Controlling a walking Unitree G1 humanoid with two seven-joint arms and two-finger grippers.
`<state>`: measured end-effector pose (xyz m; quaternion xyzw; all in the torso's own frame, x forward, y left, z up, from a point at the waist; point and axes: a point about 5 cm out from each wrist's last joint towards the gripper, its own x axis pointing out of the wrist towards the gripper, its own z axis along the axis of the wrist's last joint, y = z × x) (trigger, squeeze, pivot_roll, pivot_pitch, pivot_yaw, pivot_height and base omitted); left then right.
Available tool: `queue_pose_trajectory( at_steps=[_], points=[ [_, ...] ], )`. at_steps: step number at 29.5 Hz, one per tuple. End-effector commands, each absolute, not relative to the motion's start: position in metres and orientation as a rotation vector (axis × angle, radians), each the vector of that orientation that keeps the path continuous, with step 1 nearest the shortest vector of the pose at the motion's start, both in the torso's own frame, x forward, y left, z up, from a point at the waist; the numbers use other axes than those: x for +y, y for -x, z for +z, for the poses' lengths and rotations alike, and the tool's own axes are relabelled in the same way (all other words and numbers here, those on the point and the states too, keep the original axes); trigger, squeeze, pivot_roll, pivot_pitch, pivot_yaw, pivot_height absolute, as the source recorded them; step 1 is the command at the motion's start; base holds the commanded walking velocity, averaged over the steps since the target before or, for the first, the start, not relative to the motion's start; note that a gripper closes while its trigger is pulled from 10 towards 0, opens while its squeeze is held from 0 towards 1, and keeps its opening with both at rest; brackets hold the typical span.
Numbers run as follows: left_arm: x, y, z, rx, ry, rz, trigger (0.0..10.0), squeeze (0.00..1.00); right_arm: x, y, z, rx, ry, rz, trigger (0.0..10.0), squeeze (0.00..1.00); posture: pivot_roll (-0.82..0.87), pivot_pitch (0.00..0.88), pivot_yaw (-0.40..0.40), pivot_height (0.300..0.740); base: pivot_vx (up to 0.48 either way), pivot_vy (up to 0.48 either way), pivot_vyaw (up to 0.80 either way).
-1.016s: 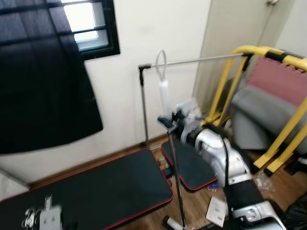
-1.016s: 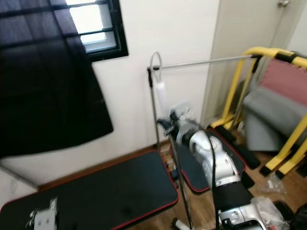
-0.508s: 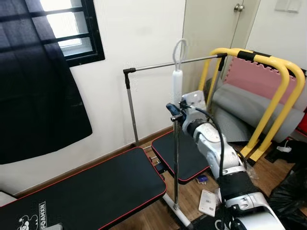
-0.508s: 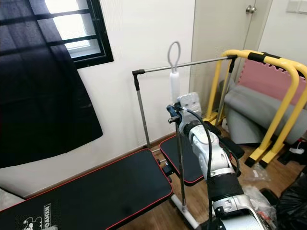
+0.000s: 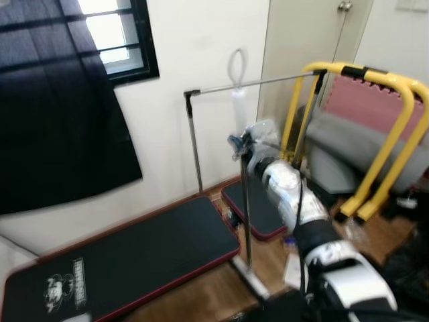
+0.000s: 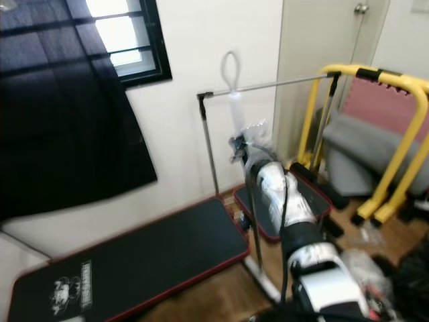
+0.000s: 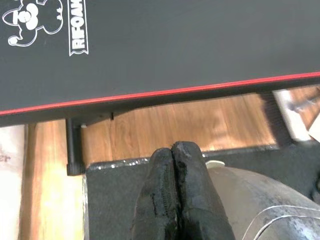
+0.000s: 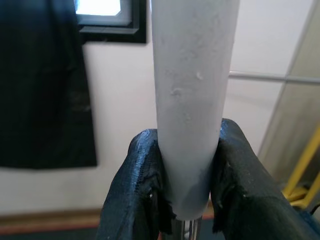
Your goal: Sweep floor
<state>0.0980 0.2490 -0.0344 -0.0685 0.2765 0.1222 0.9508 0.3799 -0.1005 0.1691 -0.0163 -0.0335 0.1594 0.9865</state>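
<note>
**Broom stands straight up in the right claw**

Head views: The right gripper is held up high in front of the robot. It holds a broom handle. The handle runs straight up and down. Its white top with a loop sticks up above the claw. Its thin metal part goes down to the wooden floor, just beside the black padded bench with the red edge. The brush end is too blurry to see. The right arm is the one at the broom. To sweep, I think the claw must tip and pull the bottom end across the floor.

Left wrist view: The left gripper hangs low over the floor, near the bench's red edge. Its two fingers are pressed together with nothing between them.

Right wrist view: The two black fingers squeeze the white grip from both sides. The grip's long way runs up between them, and the metal pole starts just under them.
</note>
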Motion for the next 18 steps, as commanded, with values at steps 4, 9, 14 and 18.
queue_pose_trajectory(
  at_steps=[4,9,14,18],
  points=[
    [0.250,-0.120,-0.007,0.427,0.142,0.171,10.0,0.00,-0.096,-0.384,0.182,-0.124,0.038,0.342,10.0,0.00,0.01,0.100,-0.027,0.740,0.000,0.000,0.00],
    [0.248,-0.137,0.016,0.324,0.117,0.135,10.0,0.00,-0.103,-0.386,0.179,-0.130,0.041,0.305,10.0,0.00,0.02,0.104,-0.027,0.740,0.000,0.000,0.00],
    [0.243,-0.150,0.033,0.253,0.118,0.110,10.0,0.00,-0.107,-0.387,0.180,-0.143,0.058,0.288,10.0,0.00,0.02,0.104,-0.028,0.740,0.384,0.000,0.00],
    [0.242,-0.156,0.041,0.227,0.119,0.104,10.0,0.00,-0.110,-0.387,0.181,-0.148,0.070,0.278,10.0,0.00,0.02,0.101,-0.030,0.740,0.429,0.000,0.00]
  ],
)
